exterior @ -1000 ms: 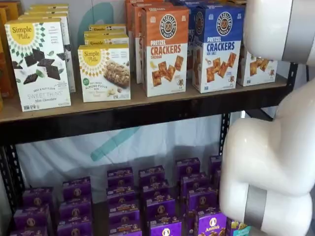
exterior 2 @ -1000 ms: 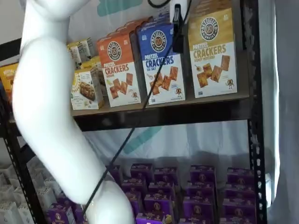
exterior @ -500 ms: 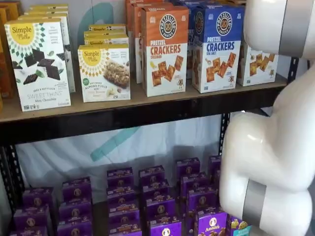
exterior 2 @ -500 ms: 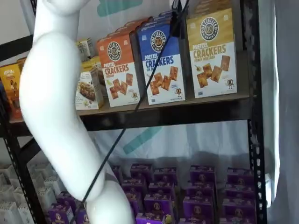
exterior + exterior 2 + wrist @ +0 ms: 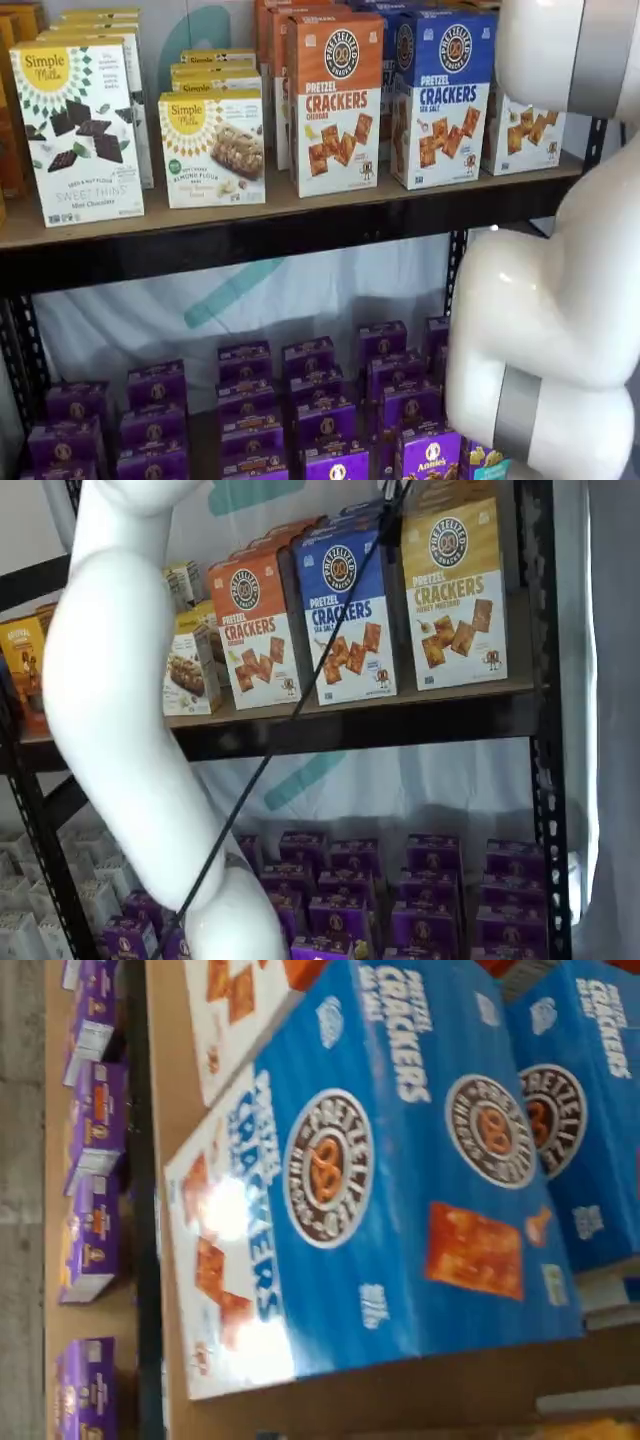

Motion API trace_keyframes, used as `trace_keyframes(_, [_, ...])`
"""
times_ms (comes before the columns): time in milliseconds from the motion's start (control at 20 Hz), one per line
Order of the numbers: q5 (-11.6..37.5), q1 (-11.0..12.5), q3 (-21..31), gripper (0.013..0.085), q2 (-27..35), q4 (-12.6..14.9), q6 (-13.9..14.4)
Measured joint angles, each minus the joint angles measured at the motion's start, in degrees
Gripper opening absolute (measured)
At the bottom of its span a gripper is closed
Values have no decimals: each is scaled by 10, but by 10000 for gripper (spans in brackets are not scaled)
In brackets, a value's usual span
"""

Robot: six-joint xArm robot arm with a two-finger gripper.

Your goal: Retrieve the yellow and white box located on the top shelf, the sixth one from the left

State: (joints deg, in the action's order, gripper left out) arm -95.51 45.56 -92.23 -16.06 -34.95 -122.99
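Yellow and white box (image 5: 454,592) upright on top shelf (image 5: 400,725), at 3 o'clock of blue box (image 5: 346,613). Gripper off-frame, jaws released.

White backdrop cloth (image 5: 300,290) with teal marks

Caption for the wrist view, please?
Wrist camera close above blue Pretzel Crackers boxes on the top shelf; purple boxes below.

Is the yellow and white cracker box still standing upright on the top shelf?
Yes, upright: the yellow and white cracker box stands on the top shelf beside the blue box, front facing out.
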Motion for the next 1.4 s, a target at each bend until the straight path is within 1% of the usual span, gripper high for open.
trace_keyframes(150, [10,-4,-16,850,17,3,-1])
trace_keyframes(400, [18,-12,-37,850,40,18,-4])
trace_keyframes(650, [33,-23,-31,850,43,30,-5])
trace_keyframes(800, [33,-32,-35,850,51,41,-2])
trace_keyframes(1000, [37,-39,-36,850,56,45,3])
trace_keyframes(1100, [42,-44,-36,850,58,51,3])
trace_keyframes(1300, [52,-49,-33,850,59,57,2])
trace_keyframes(1400, [56,-52,-33,850,61,65,0])
